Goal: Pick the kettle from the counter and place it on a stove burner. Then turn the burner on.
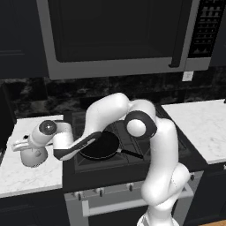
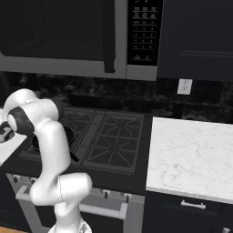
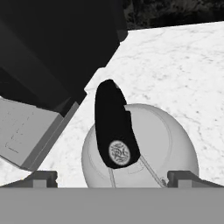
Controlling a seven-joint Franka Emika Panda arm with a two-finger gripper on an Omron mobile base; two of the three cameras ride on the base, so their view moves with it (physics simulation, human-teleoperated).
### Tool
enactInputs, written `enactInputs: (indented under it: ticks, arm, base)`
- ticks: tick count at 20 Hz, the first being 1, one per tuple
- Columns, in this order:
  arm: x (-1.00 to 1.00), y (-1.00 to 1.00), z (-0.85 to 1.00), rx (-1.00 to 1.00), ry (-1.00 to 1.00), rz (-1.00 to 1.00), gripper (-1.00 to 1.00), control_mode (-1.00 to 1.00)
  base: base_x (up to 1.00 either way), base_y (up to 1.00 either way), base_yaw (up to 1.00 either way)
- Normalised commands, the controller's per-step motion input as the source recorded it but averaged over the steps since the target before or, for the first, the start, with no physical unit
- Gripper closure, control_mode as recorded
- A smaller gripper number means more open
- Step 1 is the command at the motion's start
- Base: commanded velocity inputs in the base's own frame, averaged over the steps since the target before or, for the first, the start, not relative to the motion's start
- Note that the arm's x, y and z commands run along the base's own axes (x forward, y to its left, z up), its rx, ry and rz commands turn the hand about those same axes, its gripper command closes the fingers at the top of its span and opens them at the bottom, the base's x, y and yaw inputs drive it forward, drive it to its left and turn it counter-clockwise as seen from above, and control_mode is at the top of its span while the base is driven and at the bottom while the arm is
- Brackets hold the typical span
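The kettle (image 3: 153,144) is a pale dome with a dark arched handle (image 3: 114,127). It stands on the white marble counter (image 3: 175,65) left of the stove, and shows under my hand as the kettle (image 1: 34,158). My gripper (image 3: 114,178) is open just above it, one fingertip (image 3: 41,177) on each side of the dome, touching nothing. From behind, the gripper (image 1: 26,148) reaches far left from the arm. The stove burner (image 2: 116,139) grates on the dark cooktop stand bare on the right half.
A black frying pan (image 1: 99,145) sits on the front-left burner, its handle pointing right. A microwave (image 1: 114,35) hangs over the stove. Control knobs (image 1: 101,191) line the stove front. More white counter (image 2: 191,154) lies right of the cooktop.
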Motion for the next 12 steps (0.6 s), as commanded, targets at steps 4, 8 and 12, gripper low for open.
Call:
enactInputs:
  ticks: [4, 8, 12]
  arm:
    - [0.29, 0.00, 0.00, 0.00, 0.00, -0.04, -1.00, -1.00]
    - [0.39, 0.00, 0.00, 0.00, 0.00, 0.00, -1.00, -1.00]
    - [0.32, 0.00, -0.09, 0.00, 0.00, 0.00, -1.00, -1.00]
  base:
    - [0.00, 0.00, 0.00]
    - [0.00, 0.00, 0.00]
    - [0.00, 0.00, 0.00]
